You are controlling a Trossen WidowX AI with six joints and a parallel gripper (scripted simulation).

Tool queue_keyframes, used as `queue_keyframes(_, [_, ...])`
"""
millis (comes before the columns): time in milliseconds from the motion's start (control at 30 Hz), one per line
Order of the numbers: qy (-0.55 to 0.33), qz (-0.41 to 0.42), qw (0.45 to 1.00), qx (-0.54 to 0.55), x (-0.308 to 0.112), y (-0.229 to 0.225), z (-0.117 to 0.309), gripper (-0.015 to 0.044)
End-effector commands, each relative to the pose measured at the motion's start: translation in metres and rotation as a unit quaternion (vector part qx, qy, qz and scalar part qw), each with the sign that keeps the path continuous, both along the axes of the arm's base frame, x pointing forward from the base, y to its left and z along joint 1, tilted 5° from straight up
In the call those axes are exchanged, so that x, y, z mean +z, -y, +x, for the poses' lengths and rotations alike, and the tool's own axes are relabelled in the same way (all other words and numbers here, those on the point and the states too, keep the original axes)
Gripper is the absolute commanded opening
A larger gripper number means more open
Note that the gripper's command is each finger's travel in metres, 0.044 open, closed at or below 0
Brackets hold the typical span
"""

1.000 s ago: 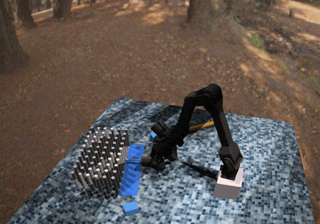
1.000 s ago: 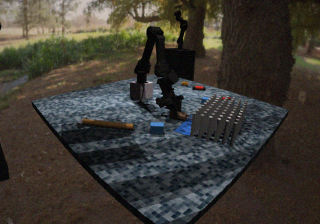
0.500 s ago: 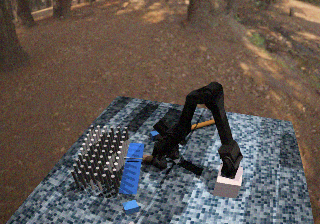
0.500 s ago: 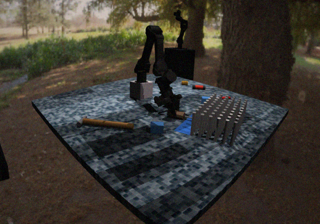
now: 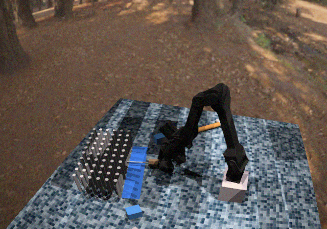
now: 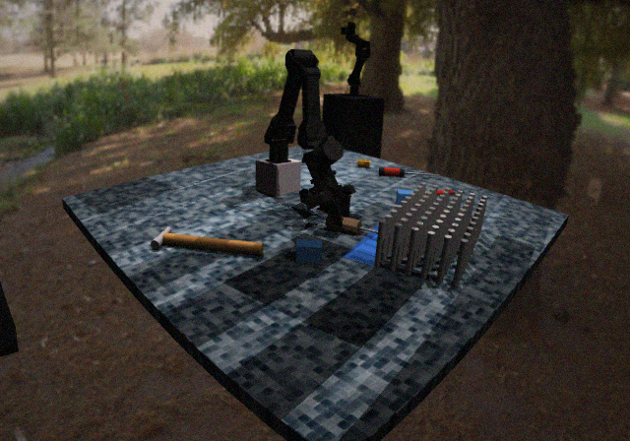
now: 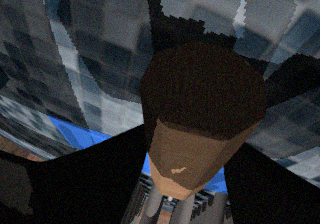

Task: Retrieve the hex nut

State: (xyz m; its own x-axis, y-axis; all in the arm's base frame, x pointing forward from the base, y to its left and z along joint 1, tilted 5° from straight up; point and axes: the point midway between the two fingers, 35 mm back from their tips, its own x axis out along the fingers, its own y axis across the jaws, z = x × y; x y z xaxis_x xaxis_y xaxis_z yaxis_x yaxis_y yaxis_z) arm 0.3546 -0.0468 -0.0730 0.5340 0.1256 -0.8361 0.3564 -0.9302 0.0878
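Note:
My gripper [image 5: 158,164] [image 6: 342,222] [image 7: 187,138] is shut on the brown wooden handle [image 5: 153,163] [image 6: 350,224] [image 7: 192,134] of a thin metal tool. It is low, on the arm's side of the blue taped strip [image 5: 131,190] [image 6: 362,254] [image 7: 86,137]. The tool's metal shaft [image 5: 137,162] [image 6: 368,230] reaches across the strip to the near edge of the spacer field; its tip is hidden among the spacers. The grey metal spacers [image 5: 106,179] [image 6: 378,245] [image 7: 183,211] stand upright in rows. The hex nut cannot be made out in any view.
Blue blocks [image 5: 134,211] [image 6: 308,250] sit near both ends of the strip. A hammer [image 5: 209,127] [image 6: 214,243] lies to one side. The exterior view shows a red-and-black screwdriver [image 6: 392,171], a yellow object [image 6: 363,162] and a red object [image 6: 445,192] beyond the arm and field.

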Motion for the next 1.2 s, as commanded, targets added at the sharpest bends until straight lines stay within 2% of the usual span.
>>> queue_keyframes(0, [0.0,0.002,1.0,0.003,0.0,0.0,-0.004,0.0])
queue_keyframes(1167, [-0.001,0.002,1.0,0.003,0.0,0.009,-0.028,0.0])
